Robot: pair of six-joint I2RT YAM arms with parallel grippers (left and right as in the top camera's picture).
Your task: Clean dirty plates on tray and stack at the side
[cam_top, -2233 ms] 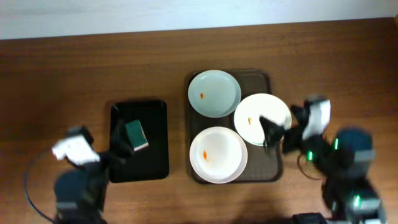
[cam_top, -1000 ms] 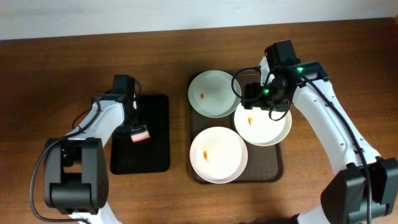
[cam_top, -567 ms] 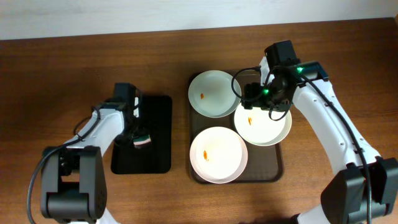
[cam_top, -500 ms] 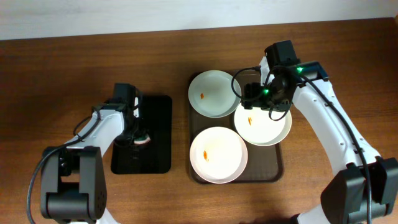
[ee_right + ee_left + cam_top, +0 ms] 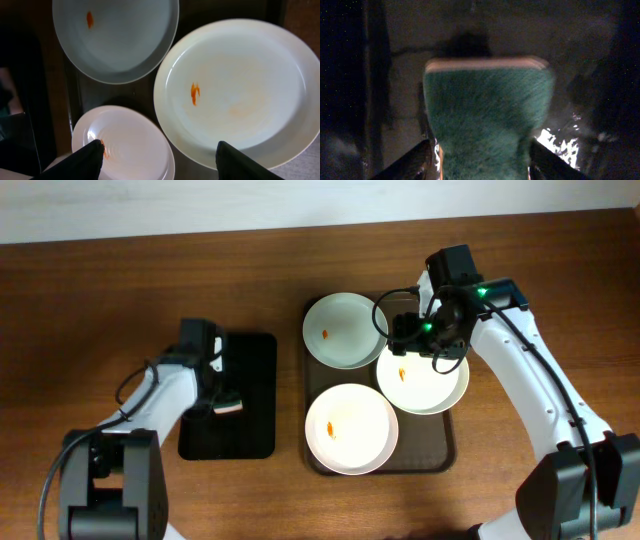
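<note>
Three white plates lie on the brown tray [image 5: 446, 448]: a far one [image 5: 345, 330], a right one [image 5: 425, 380] and a near one [image 5: 350, 428], each with an orange smear. My right gripper [image 5: 428, 340] hovers open over the right plate's far edge, holding nothing. In the right wrist view its fingers [image 5: 85, 160] frame the right plate [image 5: 235, 95] and the near plate [image 5: 125, 145]. My left gripper [image 5: 216, 394] is down on the black tray [image 5: 240, 430]. Its jaws are partly open and straddle a green sponge [image 5: 490, 110], which looks pinched in between them.
The small glossy black tray lies left of the brown tray, with a strip of bare wooden table [image 5: 288, 390] between them. A pale wall edge [image 5: 300, 200] runs along the far side. The right arm's links [image 5: 530, 390] stretch over the table's right part.
My left gripper has slid slightly toward the near side over the black tray and its jaws have narrowed around the sponge. The right arm and the plates have not moved in the last second.
</note>
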